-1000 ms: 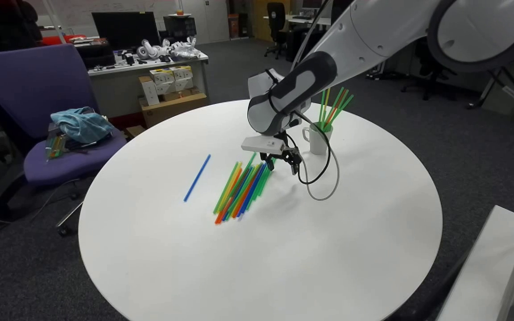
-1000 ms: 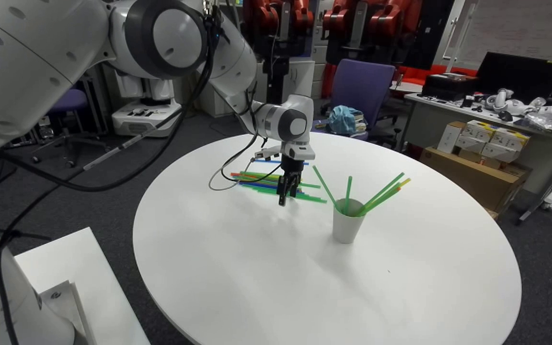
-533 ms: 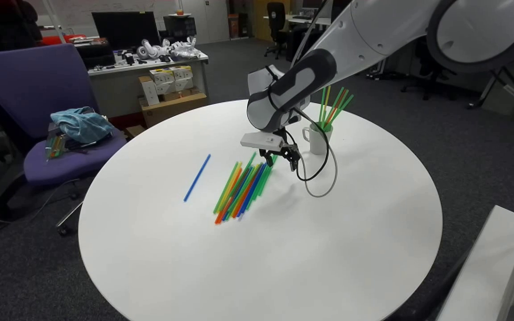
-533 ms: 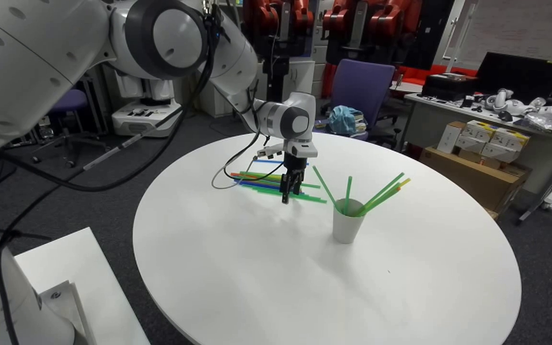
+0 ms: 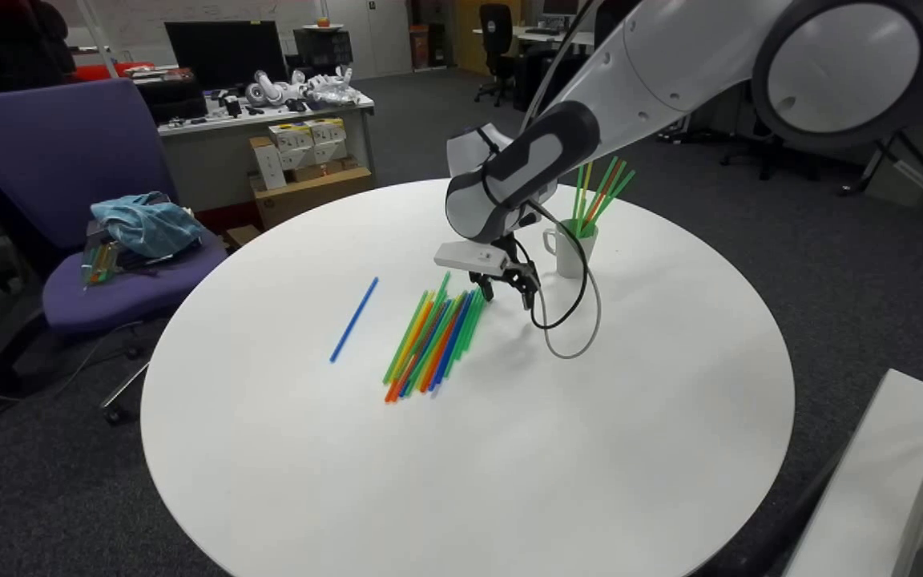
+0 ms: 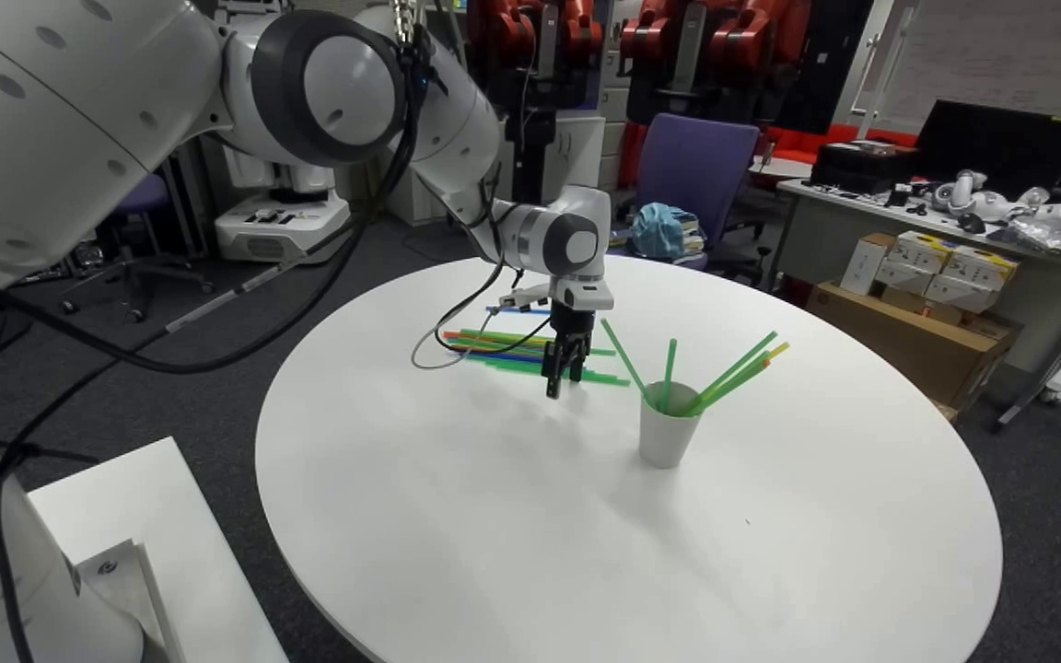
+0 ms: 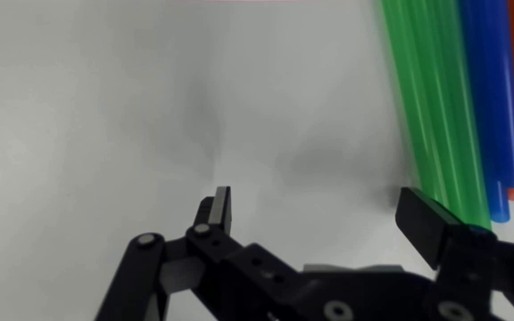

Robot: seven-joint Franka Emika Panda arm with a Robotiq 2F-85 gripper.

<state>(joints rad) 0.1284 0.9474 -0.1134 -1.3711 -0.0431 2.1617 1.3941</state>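
My gripper (image 7: 315,191) is open with nothing between its fingers. It points down low over the white table in both exterior views (image 5: 508,301) (image 6: 565,385). One finger is right beside the outer green straws (image 7: 440,133) of a straw pile; I cannot tell whether it touches them. The pile (image 5: 433,344) holds green, yellow, orange and blue straws lying roughly side by side. It also shows behind the gripper in an exterior view (image 6: 494,341). A single blue straw (image 5: 354,320) lies apart from the pile. A white mug (image 5: 570,258) stands near the gripper, holding several upright straws (image 5: 614,188).
The round white table (image 5: 590,449) bears the pile and the mug (image 6: 664,437). Loose cables (image 5: 590,320) hang from the wrist near the mug. A purple chair (image 5: 133,272) with a blue cloth stands beside the table. A smaller white table (image 6: 162,525) stands by the arm's base.
The gripper rose slightly, then came back down. The far ends of the straws in the pile have shifted slightly away from the mug. The upper arm has swung a little. The fingers stay open.
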